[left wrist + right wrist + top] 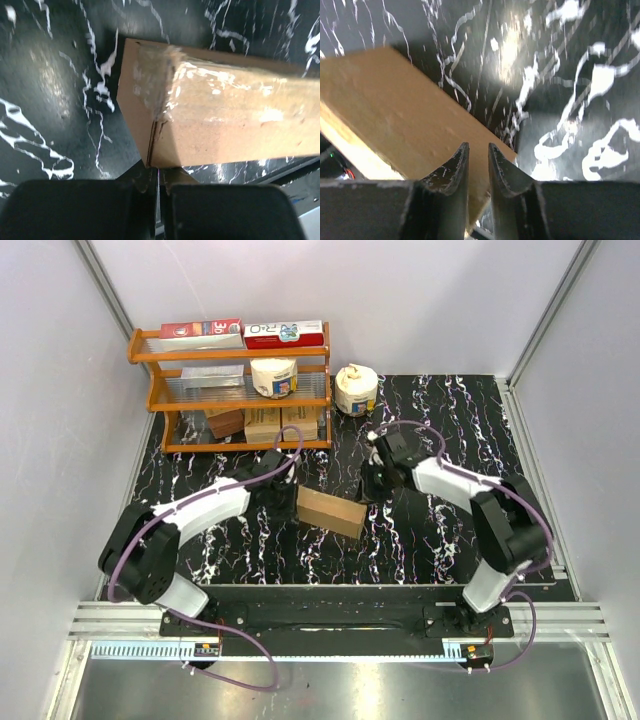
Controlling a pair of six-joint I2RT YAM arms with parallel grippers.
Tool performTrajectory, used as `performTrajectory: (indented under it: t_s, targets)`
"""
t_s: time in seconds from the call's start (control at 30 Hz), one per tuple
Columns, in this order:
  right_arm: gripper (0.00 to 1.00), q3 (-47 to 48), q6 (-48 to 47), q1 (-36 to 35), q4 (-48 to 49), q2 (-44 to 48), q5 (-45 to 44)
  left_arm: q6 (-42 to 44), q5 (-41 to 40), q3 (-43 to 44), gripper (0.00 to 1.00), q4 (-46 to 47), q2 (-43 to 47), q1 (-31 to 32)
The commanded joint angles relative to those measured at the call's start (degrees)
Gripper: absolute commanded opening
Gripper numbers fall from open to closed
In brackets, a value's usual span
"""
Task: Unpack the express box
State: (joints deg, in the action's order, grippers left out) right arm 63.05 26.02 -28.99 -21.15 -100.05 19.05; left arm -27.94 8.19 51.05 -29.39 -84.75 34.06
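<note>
The left pincer [159,175], its fingers pressed together with only a hairline seam between them and nothing in their hold, sat at the lower corner of the cardboard box [225,120], close to where a strip of clear tape [167,75] wrapped over the end. The right pincer [478,152], its fingers parted by a narrow slit and gripping nothing that could be seen, was poised at the box's opposite end; whether it touched could not be told. The box lay closed and taped near the middle of the black marbled table [430,540], between both arms and apart from the orange shelf [230,357]. The step appeared to be repositioning the box. One arm would best steady the box while the other pushed its end, slowly, since so light a box would likely skid.
</note>
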Motion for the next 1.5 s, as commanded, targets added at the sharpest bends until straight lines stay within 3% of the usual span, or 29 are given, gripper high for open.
performTrajectory:
  t_s: [0.0,0.1,0.4,0.5,0.53,0.67,0.77,0.83,0.97,1.47]
  targets:
    - [0.26,-7.3,1.5,-0.3,1.1,10.9,2.7,0.8,0.1,5.6,0.02,8.1,-2.9,-1.2]
    - [0.26,-11.6,2.1,-0.5,2.2,16.2,4.6,3.1,6.9,7.6,0.07,12.9,-5.3,-1.6]
    - [0.29,-16.9,9.4,-0.5,6.5,22.1,-2.9,2.4,7.9,7.0,0.2,12.6,-2.1,-5.5]
    - [0.32,-16.7,11.2,-0.5,8.7,21.4,-3.8,1.2,10.2,5.4,0.31,13.2,0.7,-6.6]
    - [0.32,-16.6,11.5,-0.6,9.2,21.1,-4.0,0.7,11.1,4.5,0.44,13.9,1.3,-6.7]
    - [0.34,-14.3,11.0,-0.7,10.2,18.1,-2.4,-2.7,14.1,4.3,0.74,17.2,2.7,-6.8]
    - [0.39,-12.8,10.3,-0.9,9.9,16.5,-1.6,-7.6,14.5,6.3,0.82,13.9,0.6,-6.9]
    - [0.41,-12.2,10.2,-1.0,9.9,15.8,-1.0,-11.3,17.8,7.8,0.83,12.3,-1.8,-6.8]
    - [0.42,-11.7,9.9,-1.6,9.9,14.7,-0.5,-17.8,22.7,6.7,0.85,17.8,-3.2,-6.1]
    - [0.53,-12.9,10.6,-5.7,12.1,14.5,-3.3,-21.6,6.2,24.6,0.88,-6.3,-13.9,0.1]
